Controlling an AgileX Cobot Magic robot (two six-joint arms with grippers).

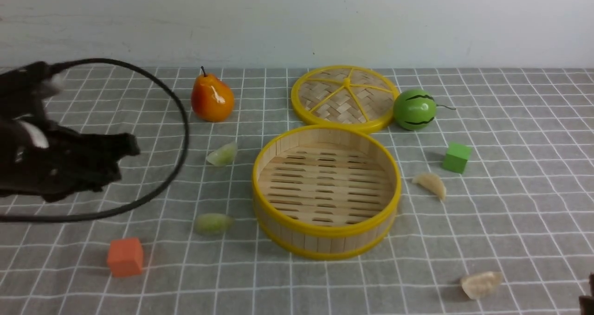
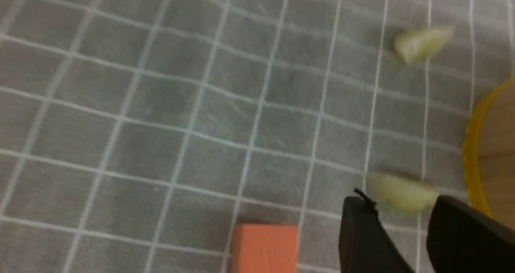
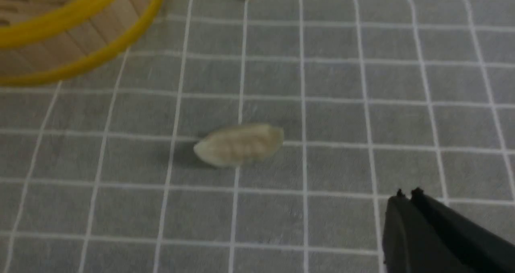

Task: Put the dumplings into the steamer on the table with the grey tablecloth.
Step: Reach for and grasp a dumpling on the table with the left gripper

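Crescent dumplings (image 1: 222, 154), green and cream, left tool (image 2: 400, 204) parted, right tool (image 3: 407, 194) closed, empty

From my console, the grey tablecloth (image 1: 510, 134) reads as matt woven fabric, faintly creased. The steamer (image 1: 325, 234) shows pale, unvarnished wooden strips between smooth yellow rims that look like plastic. The lid (image 1: 325, 99) is plaited bamboo-like strip under yellow spokes of the same finish. The pear (image 1: 212, 99) is glossy, carrying a hard white highlight, and the watermelon (image 1: 414, 109) is smooth with a softer sheen. The orange cube (image 1: 125, 257) and green cube (image 1: 456, 157) look matt. The green dumplings (image 1: 222, 154) (image 1: 213, 223) appear translucent and waxy. The cream dumplings (image 1: 430, 183) (image 1: 481, 284) look duller, and the nearer one is ridged. The left gripper (image 2: 400, 208) and right gripper (image 3: 407, 194) show matt black fingers, seemingly plastic.
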